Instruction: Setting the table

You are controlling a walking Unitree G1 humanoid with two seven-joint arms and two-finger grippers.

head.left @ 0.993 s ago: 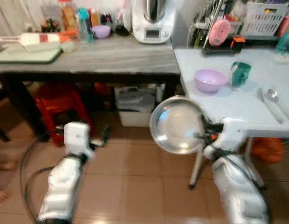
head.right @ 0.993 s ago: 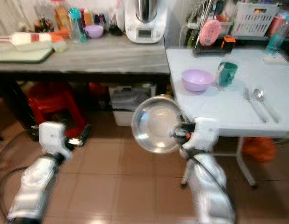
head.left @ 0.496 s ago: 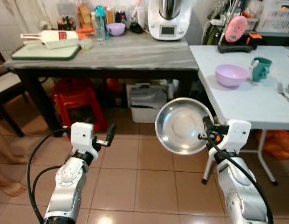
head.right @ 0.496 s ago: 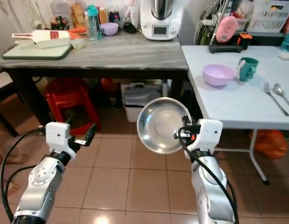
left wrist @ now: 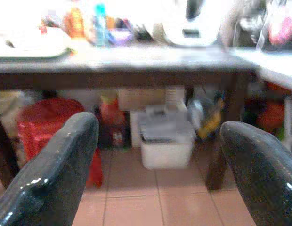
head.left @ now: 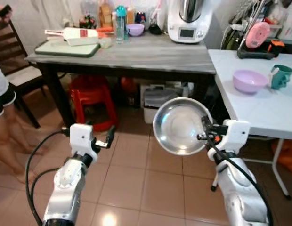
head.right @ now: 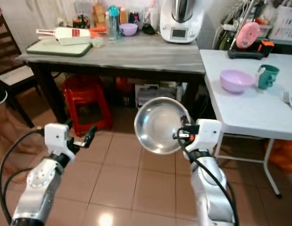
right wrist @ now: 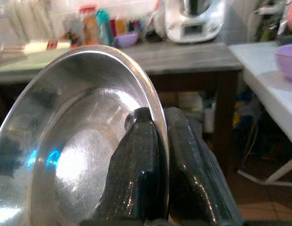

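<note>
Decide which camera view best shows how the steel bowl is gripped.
The right wrist view: the right gripper pinches the steel bowl by its rim, one jaw each side. Both eye views show the whole bowl, its grip small.

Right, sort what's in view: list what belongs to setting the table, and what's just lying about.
Belongs to the job:
- steel bowl, pinched by its rim in the right gripper
- white table
- purple bowl and green mug on it

Just lying about:
- grey counter with white appliance and cutting board
- red stool
- left gripper, open, holding nothing
</note>
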